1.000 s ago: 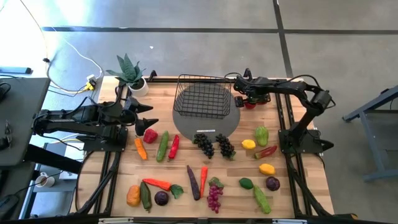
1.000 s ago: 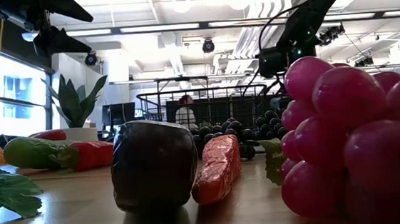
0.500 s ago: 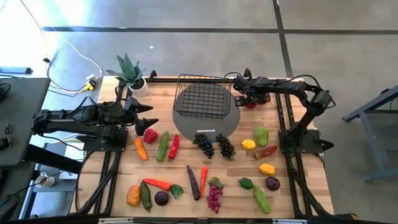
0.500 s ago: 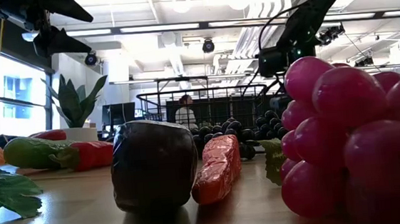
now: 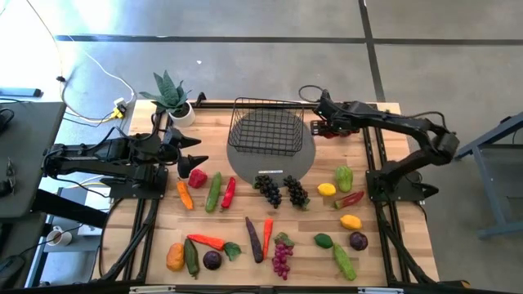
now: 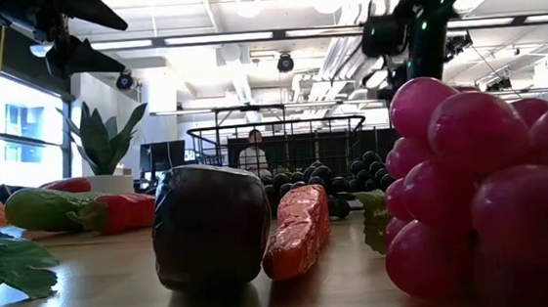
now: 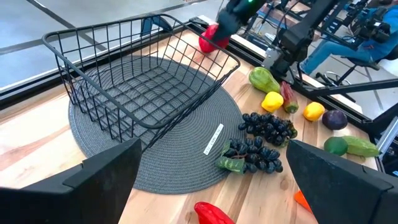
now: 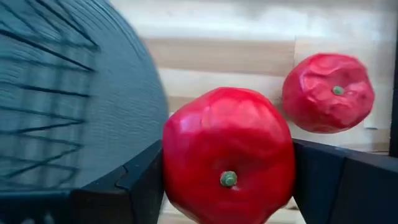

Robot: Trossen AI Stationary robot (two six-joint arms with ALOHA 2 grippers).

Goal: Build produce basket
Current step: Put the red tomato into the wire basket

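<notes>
My right gripper (image 8: 227, 186) is clamped on a red apple (image 8: 228, 165), just beside the basket (image 5: 265, 129) on its grey mat (image 5: 245, 167). Second apple (image 8: 328, 93) sits on the table. Left gripper (image 5: 194, 152) spread wide. No readable writing anywhere.

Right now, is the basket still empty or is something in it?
Empty. The high view shows only bare mesh inside the basket, and the right gripper holds a red apple beside it, not yet over it.
</notes>
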